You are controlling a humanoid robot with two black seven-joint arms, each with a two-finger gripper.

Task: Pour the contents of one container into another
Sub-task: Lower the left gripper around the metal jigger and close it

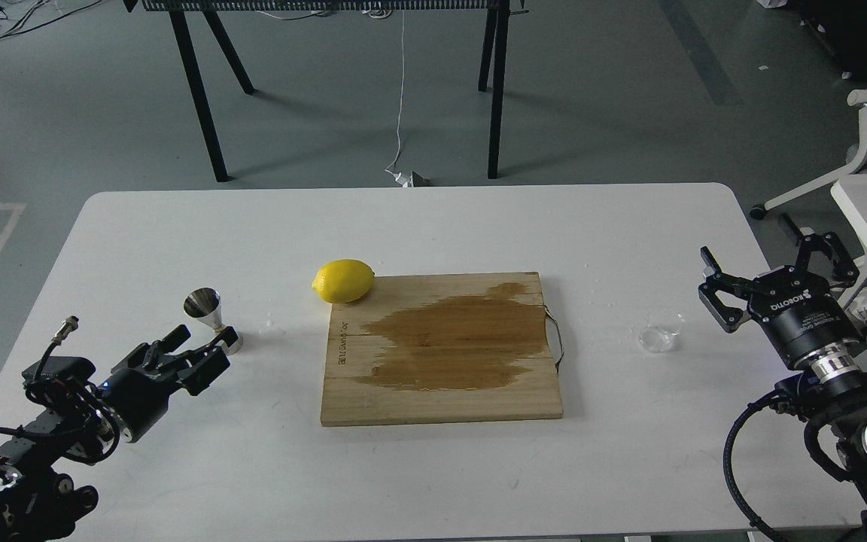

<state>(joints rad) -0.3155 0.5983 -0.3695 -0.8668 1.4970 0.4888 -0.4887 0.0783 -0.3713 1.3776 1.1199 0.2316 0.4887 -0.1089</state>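
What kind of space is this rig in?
Probably a robotics lab or workshop: bare grey concrete floor, loose white cable trailing to a floor socket, white test table holding a wet wooden cutting board.

The left arm enters from the lower left corner and reaches up and to the right, low over the surface, cables looped along its wrist. The left gripper (204,350) points to the upper right, its fingers spread apart. The right arm enters from the lower right corner and angles up and to the left. The right gripper (772,260) has its fingers spread wide apart, holding nothing.
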